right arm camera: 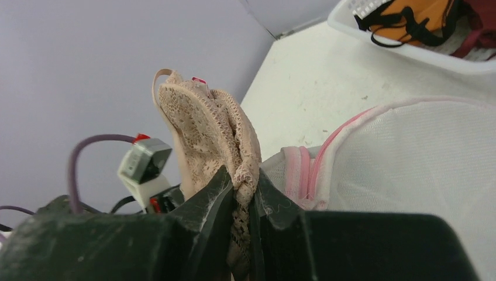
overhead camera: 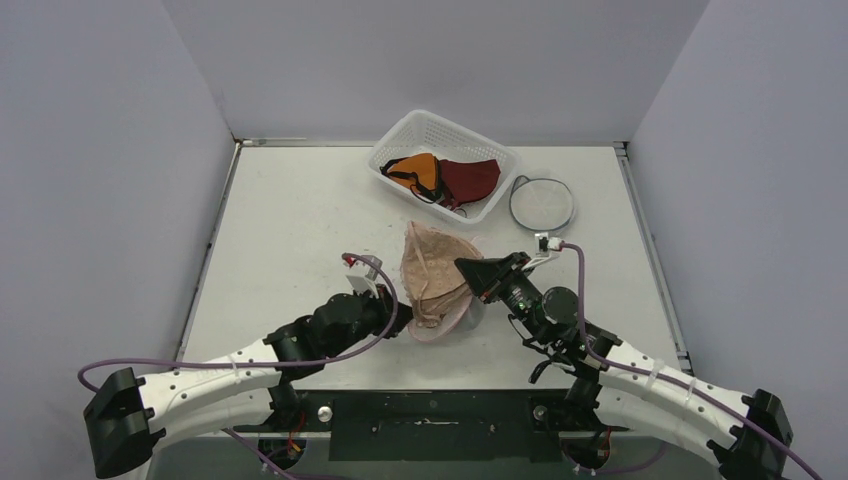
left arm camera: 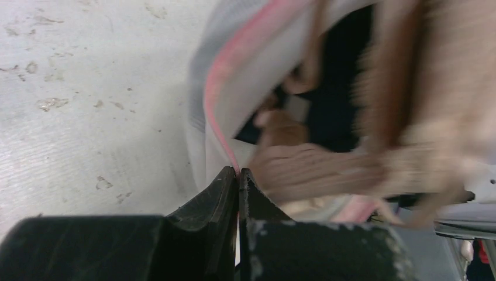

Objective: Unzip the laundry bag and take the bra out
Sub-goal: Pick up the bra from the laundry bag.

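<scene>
- The bra (overhead camera: 430, 265) stands partly out of the open laundry bag (right arm camera: 421, 152), midway along the desk (overhead camera: 290, 220), towards its near edge.
- The right pincer (right arm camera: 244, 184) is clamped on its lace.
- The left pincer (left arm camera: 239, 172) is closed tight on the bag's pink edge.
- Removal seems under way. Next, the bra needs drawing fully free while the bag is held back.

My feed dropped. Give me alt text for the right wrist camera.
The right hand is shut on a beige lace bra, which stands up above the fingers. On the right side of the picture lies the white mesh laundry bag with pink trim, and a white basket of garments sits top right.
</scene>
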